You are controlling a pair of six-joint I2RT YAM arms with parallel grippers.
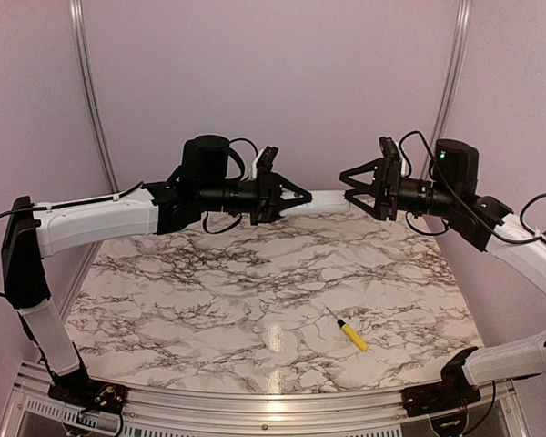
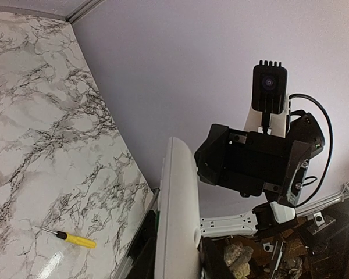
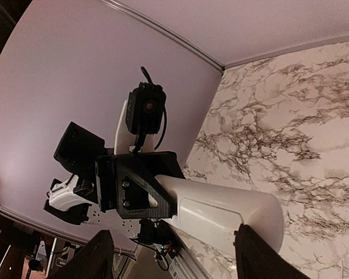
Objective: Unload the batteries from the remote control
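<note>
Clamping the slim white remote control (image 1: 325,202), left claw (image 1: 302,198) hangs midair

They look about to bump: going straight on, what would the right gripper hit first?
The free end of the remote control, held out by the left gripper. It looks level with the open fingertips of the right gripper, though depth is unclear.

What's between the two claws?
The white remote control bridges them, gripped by the left gripper, its far end at one fingertip of the open right gripper; the top view shows it.
</note>
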